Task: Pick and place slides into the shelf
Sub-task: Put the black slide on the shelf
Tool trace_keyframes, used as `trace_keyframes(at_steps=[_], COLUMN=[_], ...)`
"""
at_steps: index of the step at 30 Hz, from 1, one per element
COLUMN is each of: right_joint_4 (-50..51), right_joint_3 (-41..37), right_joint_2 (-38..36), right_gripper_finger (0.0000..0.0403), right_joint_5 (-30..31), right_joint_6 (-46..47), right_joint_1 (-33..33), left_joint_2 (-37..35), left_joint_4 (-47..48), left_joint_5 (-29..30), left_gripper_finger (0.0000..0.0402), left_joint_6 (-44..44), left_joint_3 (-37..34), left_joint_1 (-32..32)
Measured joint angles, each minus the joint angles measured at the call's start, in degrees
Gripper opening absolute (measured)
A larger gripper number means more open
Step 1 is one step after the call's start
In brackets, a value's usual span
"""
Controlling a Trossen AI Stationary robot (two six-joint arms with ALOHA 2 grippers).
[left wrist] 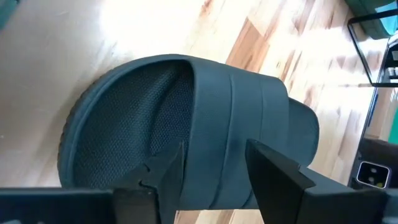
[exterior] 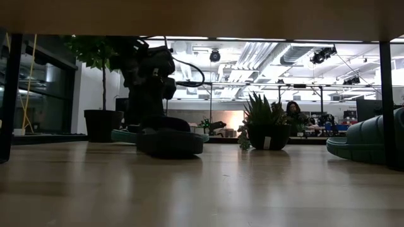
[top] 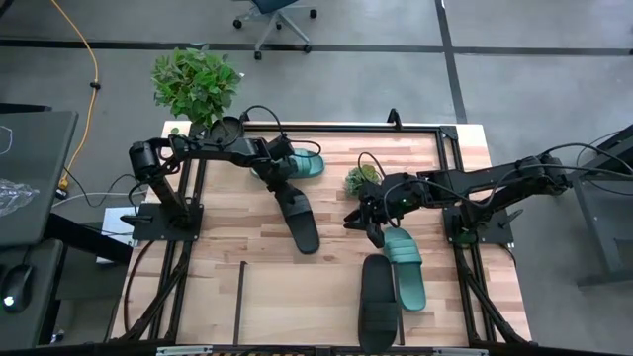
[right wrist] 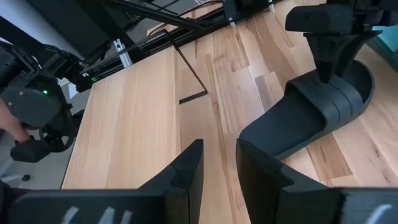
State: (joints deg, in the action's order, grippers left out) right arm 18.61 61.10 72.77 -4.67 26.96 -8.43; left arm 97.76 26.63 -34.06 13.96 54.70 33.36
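Observation:
A black slide [top: 300, 216] lies flat on the table's middle, and a teal slide [top: 300, 163] lies just beyond it. My left gripper [left wrist: 214, 149] is open, pointing down over the black slide's strap [left wrist: 239, 124] at its far end. The low view shows this gripper [exterior: 151, 94] above that slide [exterior: 170, 142]. Another teal slide [top: 406, 267] and another black slide [top: 378, 302] lie side by side near the right. My right gripper [top: 374, 232] hovers at their far ends, narrowly open [right wrist: 219, 149] and holding nothing. The shelf's thin black rod [top: 242, 297] stands near-left. My left gripper comes at the black slide's strap [left wrist: 217, 93] from above, fingers pointing down and a fingertip [left wrist: 171, 168] near the strap's open edge. The right wrist view shows the fingers [right wrist: 328, 62] down at the strap's top. I cannot tell whether they touch it. The slide lies flat on the table.
A small potted plant [top: 359, 179] stands just beyond my right gripper. A large potted plant [top: 196, 84] stands past the table's far-left corner. Black frame rails [top: 183, 267] run along both sides. Bare wood lies near-left [top: 213, 297]. A person [exterior: 293, 112] sits far behind.

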Motion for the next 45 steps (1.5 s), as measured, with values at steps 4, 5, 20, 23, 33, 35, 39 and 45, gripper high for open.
trace_keyframes(at_steps=[4,5,20,23,33,35,39,45], right_joint_4=[0.0,0.01,0.39,0.66,1.84,1.81,1.79,1.77], right_joint_3=[0.0,0.02,0.0,0.0,0.0,0.02,0.02,0.0], right_joint_2=[0.0,0.0,0.0,0.0,0.0,0.0,0.0,0.0], right_gripper_finger=[0.0085,0.0085,0.0085,0.0085,0.0085,0.0085,0.0085,0.0085], right_joint_5=[0.12,0.18,1.49,1.51,2.99,2.98,2.97,2.97], right_joint_6=[-0.25,-0.32,-1.97,-1.97,-2.6,-2.6,-2.62,-2.6], right_joint_1=[0.0,0.0,0.02,0.04,0.04,0.04,0.04,0.04], left_joint_2=[0.0,0.0,3.08,3.34,3.37,3.37,3.37,3.37], left_joint_4=[0.09,0.09,0.98,0.2,-0.79,-0.82,-0.98,-1.17], left_joint_5=[-0.02,-0.02,-3.5,-3.94,-6.01,-6.01,-6.01,-6.01], left_gripper_finger=[0.0163,0.0163,0.0163,0.0163,0.0116,0.0093,0.0046,0.0006], left_joint_6=[-0.03,-0.05,-0.07,-0.11,-0.75,-0.81,-0.82,-0.83], left_joint_3=[0.0,0.0,0.04,0.04,0.0,0.0,0.0,0.0], left_joint_1=[0.0,0.0,-0.07,0.03,0.0,0.0,0.0,0.0])
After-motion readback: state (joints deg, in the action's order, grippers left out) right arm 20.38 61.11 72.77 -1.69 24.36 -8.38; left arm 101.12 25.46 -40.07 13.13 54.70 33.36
